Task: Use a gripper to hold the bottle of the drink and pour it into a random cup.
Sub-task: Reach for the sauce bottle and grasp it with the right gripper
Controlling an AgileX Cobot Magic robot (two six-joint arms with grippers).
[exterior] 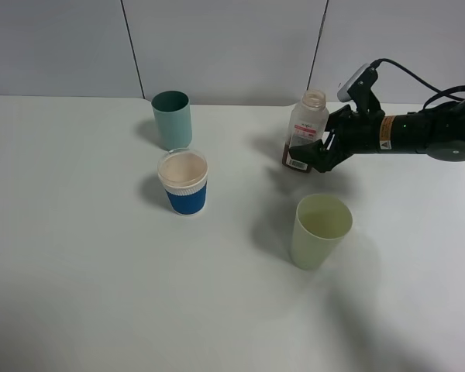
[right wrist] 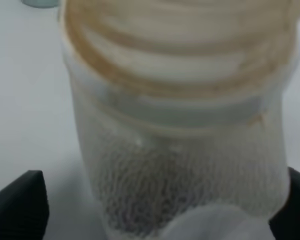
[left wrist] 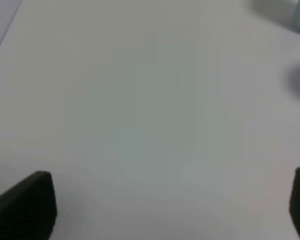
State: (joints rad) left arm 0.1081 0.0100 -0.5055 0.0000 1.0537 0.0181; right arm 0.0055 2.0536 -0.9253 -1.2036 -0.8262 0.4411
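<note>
Bottle [right wrist: 180, 150] blurred, mouth and base cut off in right wrist view. Right arm [exterior: 438, 132] cut off at 3 o'clock edge of high view.

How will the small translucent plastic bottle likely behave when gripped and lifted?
The small translucent plastic bottle looks thin-walled, so it may flex when squeezed. Little brown drink shows low down, so probably light. Uncapped, it would likely spill if tipped.

Bottle [exterior: 306, 128] well right of cup [exterior: 184, 183]
</note>
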